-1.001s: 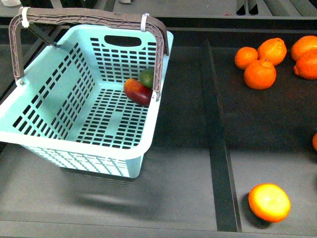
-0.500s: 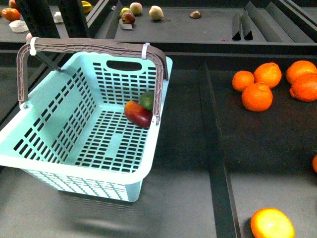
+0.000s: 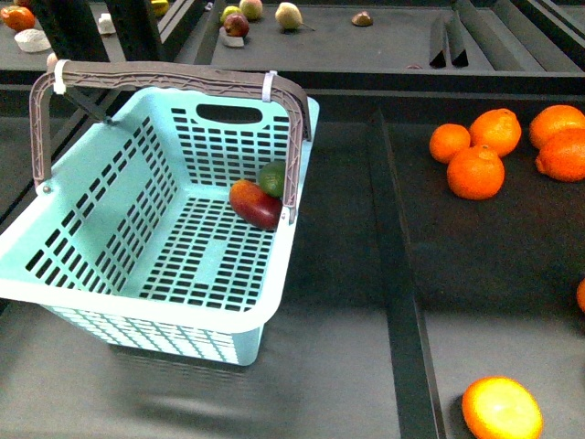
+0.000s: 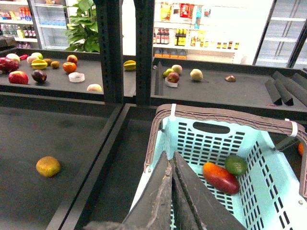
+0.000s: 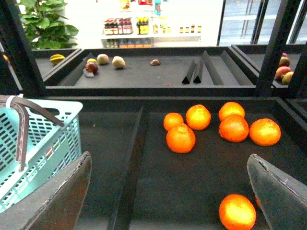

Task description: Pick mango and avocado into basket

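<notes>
Since the earlier frame the front view has tipped upward; the basket sits lower, mango and avocado inside at two o'clock. Left wrist view: the left hand is closed, empty, over the rim; snagging could tip the basket. Right wrist view: the right hand gapes wide, empty. No writing is legible.

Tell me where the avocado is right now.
In the front view the avocado lies inside the basket, against its right wall near the far end, touching the mango and just behind it, beside the handle's right upright.
</notes>
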{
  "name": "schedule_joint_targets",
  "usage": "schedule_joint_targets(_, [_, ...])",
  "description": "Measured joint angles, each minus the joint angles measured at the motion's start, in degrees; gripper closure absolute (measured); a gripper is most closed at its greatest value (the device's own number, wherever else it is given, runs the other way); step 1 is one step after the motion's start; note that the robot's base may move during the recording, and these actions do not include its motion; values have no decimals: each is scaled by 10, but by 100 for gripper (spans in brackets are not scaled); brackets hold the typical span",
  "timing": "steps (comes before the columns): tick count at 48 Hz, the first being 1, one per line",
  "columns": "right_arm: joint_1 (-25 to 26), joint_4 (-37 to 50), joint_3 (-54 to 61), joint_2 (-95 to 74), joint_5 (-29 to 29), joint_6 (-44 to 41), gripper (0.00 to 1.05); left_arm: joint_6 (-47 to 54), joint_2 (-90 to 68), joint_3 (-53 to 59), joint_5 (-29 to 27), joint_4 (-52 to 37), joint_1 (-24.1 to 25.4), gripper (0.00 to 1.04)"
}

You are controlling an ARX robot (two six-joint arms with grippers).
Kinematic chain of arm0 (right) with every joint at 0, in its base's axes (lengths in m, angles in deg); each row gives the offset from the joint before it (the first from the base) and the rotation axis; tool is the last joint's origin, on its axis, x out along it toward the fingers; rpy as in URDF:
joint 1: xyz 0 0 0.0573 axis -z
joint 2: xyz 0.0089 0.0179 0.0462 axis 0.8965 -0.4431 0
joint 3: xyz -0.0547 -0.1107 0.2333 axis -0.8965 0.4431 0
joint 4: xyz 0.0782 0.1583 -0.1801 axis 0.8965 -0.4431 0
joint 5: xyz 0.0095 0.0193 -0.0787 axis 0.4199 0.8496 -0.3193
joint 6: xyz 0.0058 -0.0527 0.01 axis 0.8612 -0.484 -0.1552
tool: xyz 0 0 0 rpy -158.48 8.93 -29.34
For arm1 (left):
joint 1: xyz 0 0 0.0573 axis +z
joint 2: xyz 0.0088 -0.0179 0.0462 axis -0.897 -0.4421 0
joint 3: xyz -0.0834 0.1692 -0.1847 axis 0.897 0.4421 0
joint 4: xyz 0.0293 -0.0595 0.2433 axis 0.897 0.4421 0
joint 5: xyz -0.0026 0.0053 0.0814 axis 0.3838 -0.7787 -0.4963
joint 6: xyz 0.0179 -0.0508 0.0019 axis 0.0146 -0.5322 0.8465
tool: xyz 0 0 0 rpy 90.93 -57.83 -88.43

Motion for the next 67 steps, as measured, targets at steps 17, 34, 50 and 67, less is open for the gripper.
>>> schedule_joint_targets(17, [0,0,0,0,0,0,9,0,126,0,0,120,0,103])
schedule_joint_targets(34, [0,0,0,0,0,0,9,0,197,0,0,190,0,103])
schedule_joint_targets(50, [0,0,0,0,0,0,9,0,313,0,0,310,0,103])
schedule_joint_targets(67, [0,0,0,0,0,0,9,0,313,0,0,310,0,103])
